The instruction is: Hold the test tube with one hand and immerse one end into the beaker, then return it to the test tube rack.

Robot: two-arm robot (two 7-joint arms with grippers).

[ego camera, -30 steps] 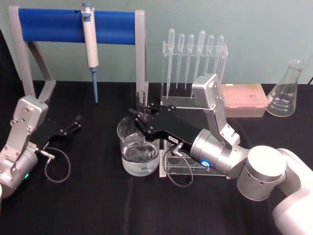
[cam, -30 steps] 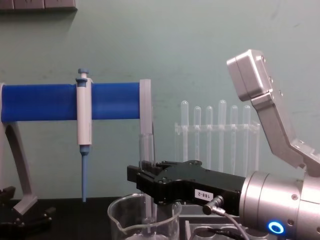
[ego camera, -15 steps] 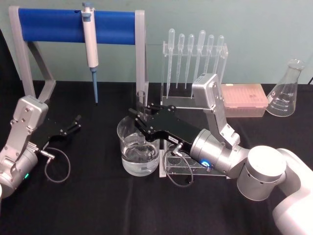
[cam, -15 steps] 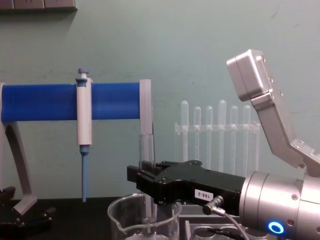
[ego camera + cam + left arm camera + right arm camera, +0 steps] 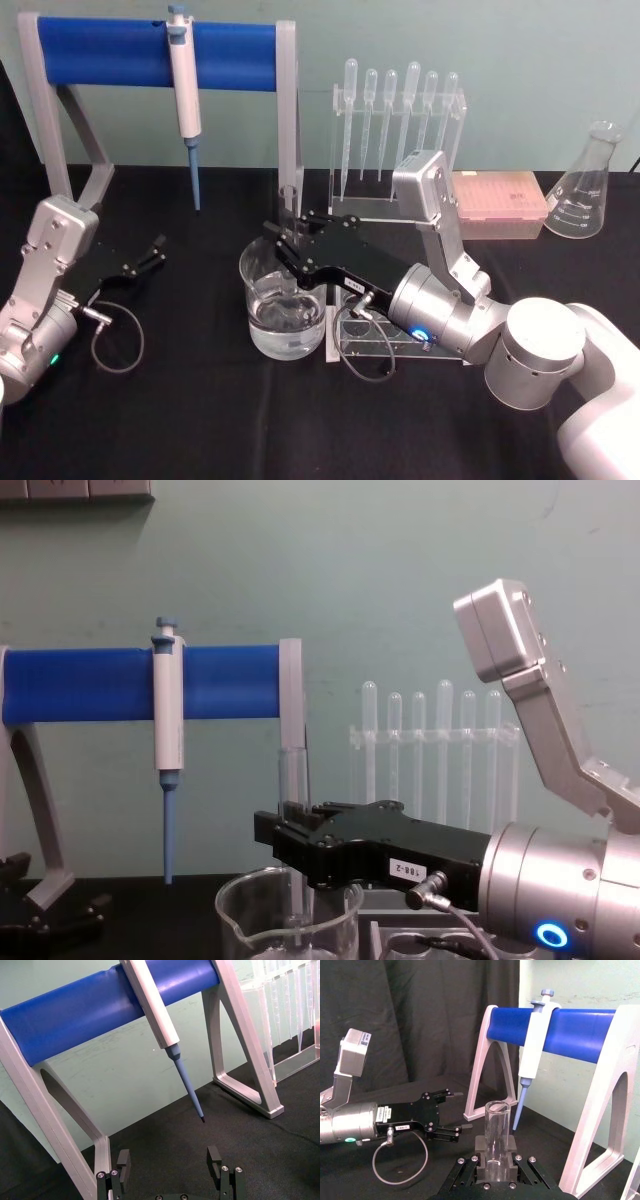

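Note:
The test tube [image 5: 290,205] stands upright with my right gripper [image 5: 285,243] shut on its middle. Its lower end reaches down inside the beaker [image 5: 284,318], which holds clear liquid and sits at the table's centre. From the chest the test tube [image 5: 294,775] rises above the black right gripper [image 5: 287,832] and dips past the beaker [image 5: 288,920] rim. The right wrist view shows the test tube [image 5: 497,1130] clamped between the fingers [image 5: 479,1146]. Far left, my left gripper [image 5: 152,254] rests open on the cloth, its fingers [image 5: 123,1161] spread with nothing between them.
A blue-barred stand [image 5: 150,52] with a white-and-blue pipettor [image 5: 184,85] hanging from it is at the back left. At the back right are a clear rack of pipettes [image 5: 398,110], a pink tip box [image 5: 500,200] and a flask [image 5: 588,185]. A clear holed rack [image 5: 375,335] lies right of the beaker.

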